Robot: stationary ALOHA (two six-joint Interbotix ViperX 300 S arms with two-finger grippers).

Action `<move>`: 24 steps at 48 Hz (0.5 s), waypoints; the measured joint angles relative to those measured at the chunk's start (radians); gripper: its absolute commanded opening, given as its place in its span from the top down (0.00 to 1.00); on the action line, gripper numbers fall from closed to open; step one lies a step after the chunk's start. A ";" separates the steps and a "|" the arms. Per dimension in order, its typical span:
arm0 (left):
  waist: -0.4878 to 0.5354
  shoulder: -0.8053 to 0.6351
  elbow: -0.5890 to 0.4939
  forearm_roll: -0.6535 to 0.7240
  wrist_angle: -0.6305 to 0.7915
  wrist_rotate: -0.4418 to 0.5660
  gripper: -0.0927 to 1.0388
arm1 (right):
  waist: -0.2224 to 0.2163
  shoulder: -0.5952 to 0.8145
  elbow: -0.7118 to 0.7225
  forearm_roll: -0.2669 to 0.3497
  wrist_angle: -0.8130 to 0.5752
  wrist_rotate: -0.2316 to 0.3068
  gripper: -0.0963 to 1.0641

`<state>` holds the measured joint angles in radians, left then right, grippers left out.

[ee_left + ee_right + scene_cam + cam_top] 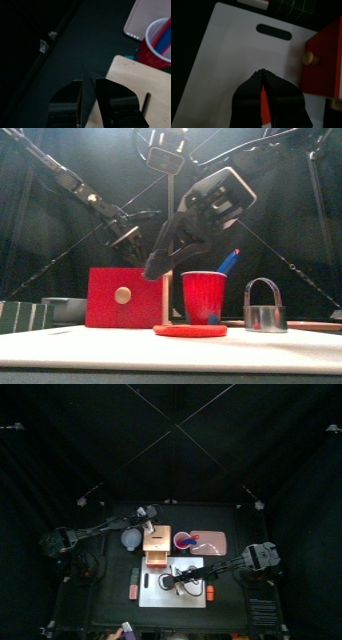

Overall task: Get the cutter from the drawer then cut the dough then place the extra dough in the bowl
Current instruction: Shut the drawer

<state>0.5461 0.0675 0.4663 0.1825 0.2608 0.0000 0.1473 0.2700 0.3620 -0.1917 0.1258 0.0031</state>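
Red dough lies flat on the white board with the cutter parked upright off to its right. The right pincer hangs above it, jaws pressed together on nothing and the dough still whole, so this reads as a step before the cutting! The left pincer hovers closed and empty by the wooden box; the next call is to bring the right pincer to the open drawer's front, likely to push it shut.
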 measured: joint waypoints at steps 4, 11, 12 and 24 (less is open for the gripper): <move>0.002 0.029 -0.012 0.003 -0.003 0.005 0.37 | -0.005 0.035 -0.034 -0.012 0.000 0.000 0.73; 0.009 0.035 -0.012 0.005 -0.012 0.009 0.37 | -0.032 0.072 -0.084 -0.049 0.005 0.002 0.72; 0.011 0.034 -0.009 0.003 -0.015 0.009 0.37 | -0.040 0.075 -0.087 -0.055 0.006 0.002 0.73; 0.009 0.035 0.008 -0.018 -0.043 0.009 0.37 | -0.158 0.095 -0.097 -0.089 0.005 0.000 0.73</move>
<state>0.5553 0.1028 0.4740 0.1641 0.2178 0.0092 -0.0107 0.3651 0.2654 -0.2807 0.1304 0.0031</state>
